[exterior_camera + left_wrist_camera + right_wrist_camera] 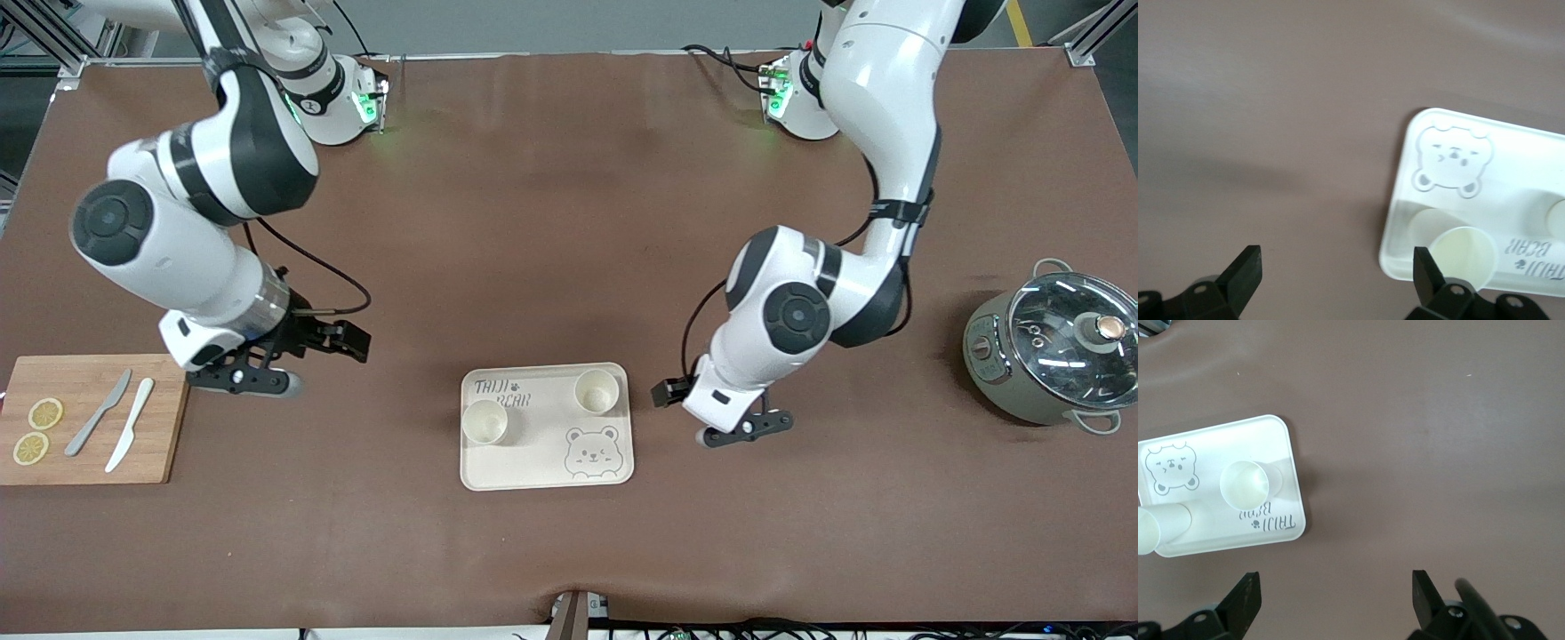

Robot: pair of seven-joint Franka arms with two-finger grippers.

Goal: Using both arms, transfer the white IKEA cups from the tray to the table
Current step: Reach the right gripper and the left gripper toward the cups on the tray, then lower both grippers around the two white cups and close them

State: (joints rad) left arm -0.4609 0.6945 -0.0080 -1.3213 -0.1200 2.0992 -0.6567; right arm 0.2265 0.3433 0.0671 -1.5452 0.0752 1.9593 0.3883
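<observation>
Two white IKEA cups stand upright on the cream bear-printed tray (533, 467). One cup (484, 421) is toward the right arm's end, the other cup (596, 391) toward the left arm's end. My left gripper (747, 429) is open and empty, well above the table beside the tray. Its wrist view shows its open gripper (1337, 267), the tray (1518, 200) and the closer cup (1461, 257). My right gripper (267, 382) is open and empty over the table between the cutting board and the tray. Its wrist view shows its open gripper (1335, 590), the tray (1225, 440) and a cup (1245, 485).
A wooden cutting board (169, 427) at the right arm's end carries a grey knife (98, 413), a white knife (131, 425) and two lemon slices (44, 413). A grey pot with a glass lid (1058, 351) stands at the left arm's end.
</observation>
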